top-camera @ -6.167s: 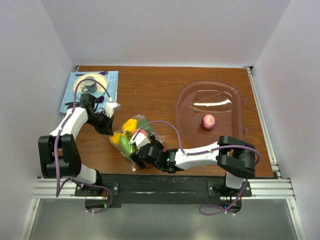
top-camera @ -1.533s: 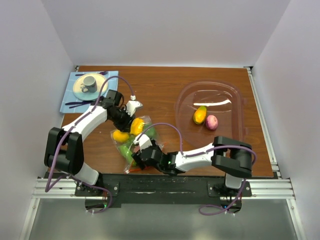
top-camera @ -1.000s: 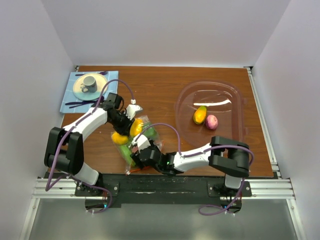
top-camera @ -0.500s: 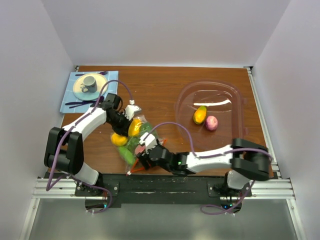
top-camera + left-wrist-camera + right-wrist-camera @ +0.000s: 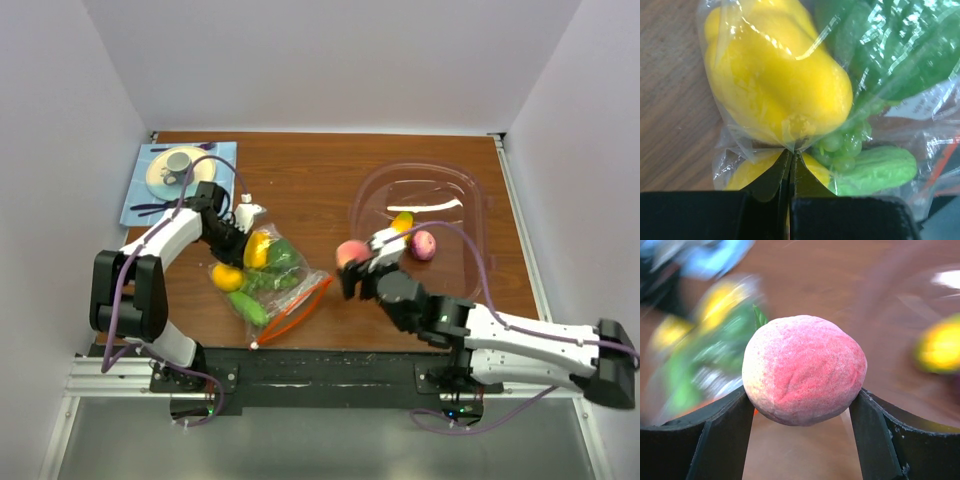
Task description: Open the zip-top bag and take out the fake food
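Lifted away from zip-top bag [image 5: 290, 286], my right hand [image 5: 802, 395] is clamping pink fake food [image 5: 805, 365]; left hand [image 5: 790, 167] is pinching bag's plastic.

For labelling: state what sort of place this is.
Probably a robot test cell: plain white walls around a brown wooden tabletop, arms bolted to a metal rail, glossy plastic toy food in a crinkly clear zip-top bag.

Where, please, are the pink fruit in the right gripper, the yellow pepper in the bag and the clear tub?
pink fruit [image 5: 804, 371], right wrist view, middle of its front.
yellow pepper [image 5: 775, 75], left wrist view, its broad side.
clear tub [image 5: 445, 185], top view, bare floor.
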